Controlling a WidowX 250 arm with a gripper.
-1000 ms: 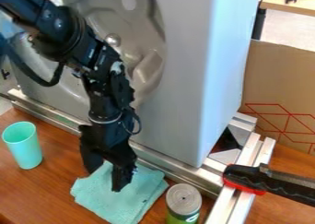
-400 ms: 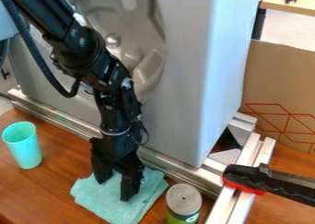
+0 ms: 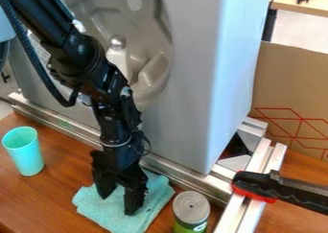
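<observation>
Since the earlier frame, the black two-finger gripper [image 3: 117,205] has dropped slightly, and the folded teal cloth [image 3: 101,212] under it has not moved. The cloth lies on the brown wooden table [image 3: 38,201], between a turquoise cup [image 3: 24,153] and a green can [image 3: 191,213]. The fingers stand apart; too shallow a pinch could slip, too much downward pressure could bunch the fabric.

A large, boxy grey unit [image 3: 192,83] stood behind the reddish-brown wooden tabletop [image 3: 38,198]. To its right were red-lined brown cardboard [image 3: 288,78], pale floor [image 3: 301,30] and a light-wood table [image 3: 310,5].
</observation>
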